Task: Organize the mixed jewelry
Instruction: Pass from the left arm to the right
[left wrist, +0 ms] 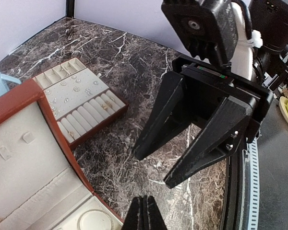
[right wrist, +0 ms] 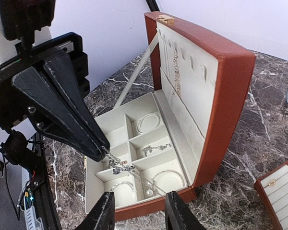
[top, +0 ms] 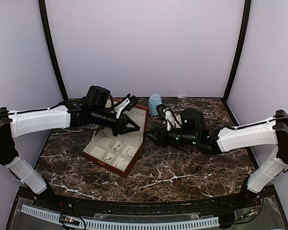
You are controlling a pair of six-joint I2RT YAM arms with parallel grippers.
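Note:
My left gripper (top: 133, 128) hovers over the open reddish-brown box (top: 113, 167). In the right wrist view the left gripper (right wrist: 100, 152) is shut on a thin silver chain (right wrist: 116, 166) that hangs from its tip down across the cream compartments and past a pearl (right wrist: 149, 191). Other compartments hold a bracelet (right wrist: 149, 122), a short chain (right wrist: 156, 148) and thin hoops (right wrist: 169, 174). My right gripper (right wrist: 141, 211) is open and empty beside the box, just right of it in the top view (top: 151, 137). The left wrist view shows my left gripper (left wrist: 144, 215) closed.
A cream slotted tray (left wrist: 100, 127) with studs and a ring lies on the marble right of the box (right wrist: 278, 191). A light blue mug (top: 155, 103) stands behind it. The box lid (right wrist: 230, 105) stands upright with a necklace (right wrist: 176, 72) hung inside.

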